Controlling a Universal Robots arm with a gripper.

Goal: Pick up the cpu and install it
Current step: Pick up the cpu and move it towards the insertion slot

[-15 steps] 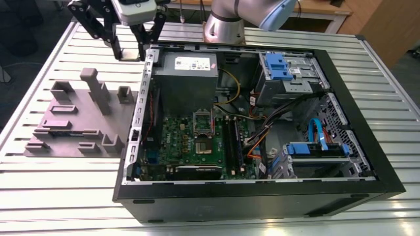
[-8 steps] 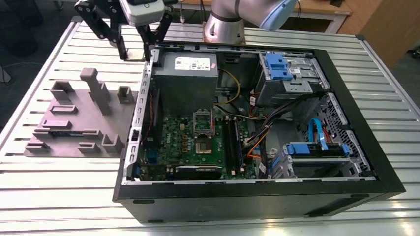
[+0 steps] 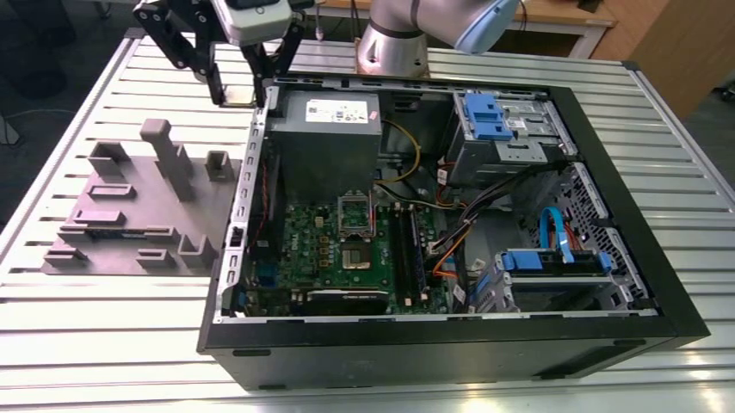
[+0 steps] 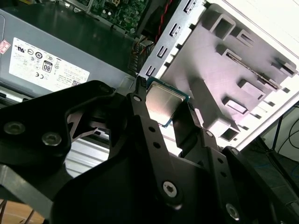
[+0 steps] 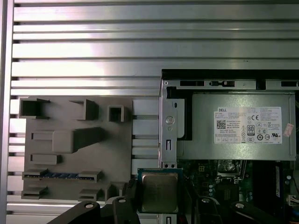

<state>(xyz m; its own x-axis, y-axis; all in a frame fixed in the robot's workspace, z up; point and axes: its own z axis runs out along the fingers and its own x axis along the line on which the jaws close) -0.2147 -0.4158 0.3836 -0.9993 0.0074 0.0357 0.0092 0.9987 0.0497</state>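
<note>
The gripper (image 3: 241, 95) hangs over the far corner of the open computer case (image 3: 643, 284), on the exterior view's left, well above the slatted metal table (image 3: 69, 344). Its two black fingers (image 4: 142, 114) are clamped on the cpu (image 4: 163, 105), gripping it by opposite edges with the silvery metal top facing the cameras and a thin green rim around it. In the first wrist view the cpu (image 5: 159, 191) sits over the case's side wall, between the grey holder block (image 5: 70, 144) on the table and the grey power supply (image 5: 233, 135) inside the case. The green motherboard (image 3: 310, 232) lies flat deeper in the case, beyond the power supply, and the chip is well apart from it. The holder block (image 3: 126, 206) stands just beside the case.
</note>
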